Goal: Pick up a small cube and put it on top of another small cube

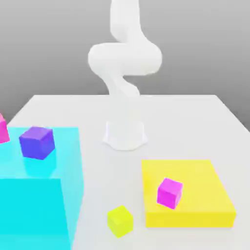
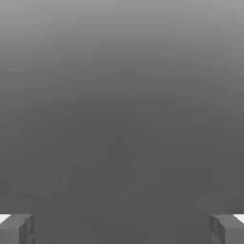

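**White surface, cubes apart, fingers spread**

Grey backdrop behind a white surface (image 1: 195,117). Fingers (image 2: 16,228) stand wide apart, holding nothing. Yellow cube (image 1: 120,220) sits on the surface beside a yellow slab (image 1: 195,176) carrying a magenta cube (image 1: 169,192); a purple cube (image 1: 36,142) rests on a cyan block (image 1: 63,185).

Inspection for legible markings: none found. No text, label, brand, number or sign can be read on any surface in either view.

Surfaces checked in the exterior view: the white table (image 1: 195,112), the white arm (image 1: 124,58), the cyan block (image 1: 34,205), the yellow slab (image 1: 195,195), the purple cube (image 1: 37,142), the magenta cube (image 1: 169,192) and the small yellow cube (image 1: 119,220). All faces are plain, single-coloured, unmarked.

Surfaces checked in the hand view: the two grey fingers (image 2: 16,228) and the grey backdrop. Both are blank.
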Robot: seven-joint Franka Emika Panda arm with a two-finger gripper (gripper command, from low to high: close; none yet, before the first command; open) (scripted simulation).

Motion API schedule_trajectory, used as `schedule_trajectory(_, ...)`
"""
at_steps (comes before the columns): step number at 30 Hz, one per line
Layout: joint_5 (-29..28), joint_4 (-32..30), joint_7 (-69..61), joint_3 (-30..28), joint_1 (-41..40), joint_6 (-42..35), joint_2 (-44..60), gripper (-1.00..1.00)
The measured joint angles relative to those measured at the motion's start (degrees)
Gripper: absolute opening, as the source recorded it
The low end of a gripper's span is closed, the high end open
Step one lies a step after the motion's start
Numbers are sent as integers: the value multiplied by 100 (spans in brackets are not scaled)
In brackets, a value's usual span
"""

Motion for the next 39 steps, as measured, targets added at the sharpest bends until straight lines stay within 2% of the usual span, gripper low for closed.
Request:
schedule_trajectory(15,-389,-1083,3341,882,-1026,1599,3149,0)
schedule_trajectory(23,-463,-1650,5000,774,-979,2444,4801,0)
schedule_trajectory(29,-832,-1501,5471,337,-628,3384,6044,0)
schedule_trajectory(30,-845,-1478,5481,274,-568,3475,6162,-100)
schedule_trajectory(36,-872,-1467,5504,246,-545,3537,6221,-100)
schedule_trajectory(39,-729,-1546,5397,408,-674,3227,5830,-100)
